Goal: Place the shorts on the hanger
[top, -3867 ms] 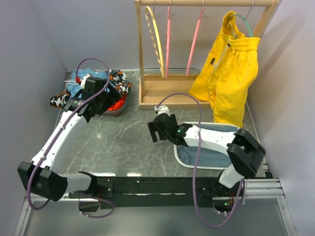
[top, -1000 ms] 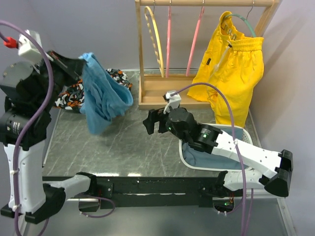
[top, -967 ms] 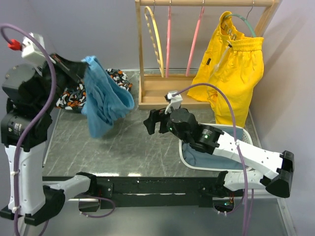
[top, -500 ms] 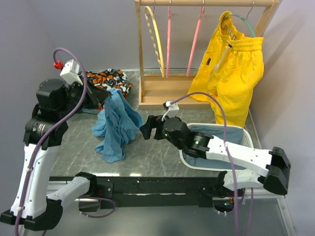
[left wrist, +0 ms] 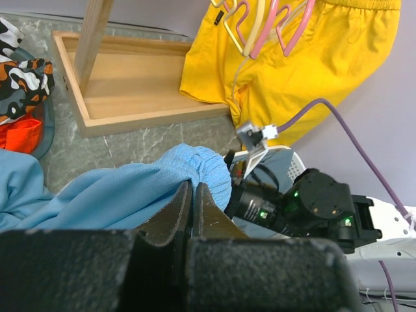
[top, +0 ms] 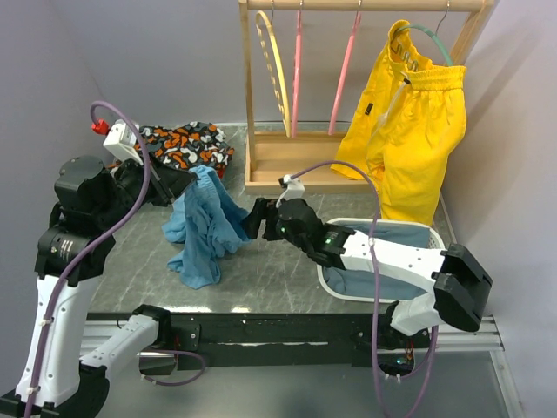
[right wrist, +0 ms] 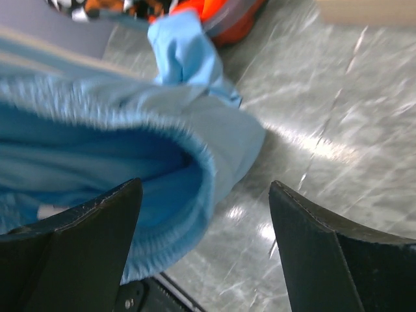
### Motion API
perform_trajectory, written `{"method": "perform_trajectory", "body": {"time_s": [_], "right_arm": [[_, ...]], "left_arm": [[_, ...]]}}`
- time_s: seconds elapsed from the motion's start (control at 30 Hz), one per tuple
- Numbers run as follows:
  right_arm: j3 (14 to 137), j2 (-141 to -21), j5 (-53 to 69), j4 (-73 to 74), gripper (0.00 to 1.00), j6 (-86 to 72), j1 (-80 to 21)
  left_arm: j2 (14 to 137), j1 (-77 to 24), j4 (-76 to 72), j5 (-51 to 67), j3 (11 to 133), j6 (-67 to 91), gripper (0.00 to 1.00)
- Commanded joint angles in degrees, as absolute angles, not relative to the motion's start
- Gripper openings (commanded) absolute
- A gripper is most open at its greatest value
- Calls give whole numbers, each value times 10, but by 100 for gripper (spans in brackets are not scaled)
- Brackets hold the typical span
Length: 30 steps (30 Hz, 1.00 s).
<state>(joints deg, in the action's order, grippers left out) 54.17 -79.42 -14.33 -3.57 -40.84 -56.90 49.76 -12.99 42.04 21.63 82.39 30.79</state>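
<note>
Top external: shorts (top: 207, 233) hang waistband-up from left gripper (top: 185, 180), long axis near-vertical.

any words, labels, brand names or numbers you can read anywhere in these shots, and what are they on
No text can be read in any view.
Small black tag on the yellow shorts: too small to read.
Blue shorts, wooden rack, patterned cloth: no print or label visible.
</note>
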Motion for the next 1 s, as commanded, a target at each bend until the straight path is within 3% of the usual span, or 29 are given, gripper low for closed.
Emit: {"method": "perform_trajectory", "body": {"time_s": [0.0, 0.13, 0.23, 0.27, 0.33, 0.57, 0.97], "right_arm": [[513, -804, -110, -109, 85, -436, -579], [524, -828, -97, -116, 75, -435, -578], [548, -819, -128, -71, 44, -413, -577], [550, -790, -169, -56, 20, -404, -576], [546, -746, -218, -5, 2, -382, -570], [591, -549, -334, 104, 0, -303, -564], [748, -536, -366, 220, 0, -237, -567]], "left_arm": [[494, -132, 364, 237, 822, 298, 1], [489, -134, 368, 232, 823, 295, 1], [485, -141, 369, 226, 823, 291, 1], [483, -144, 371, 218, 823, 290, 1], [483, -151, 374, 209, 822, 288, 1], [480, -172, 380, 164, 817, 285, 1], [543, -305, 422, -45, 882, 258, 1]]}}
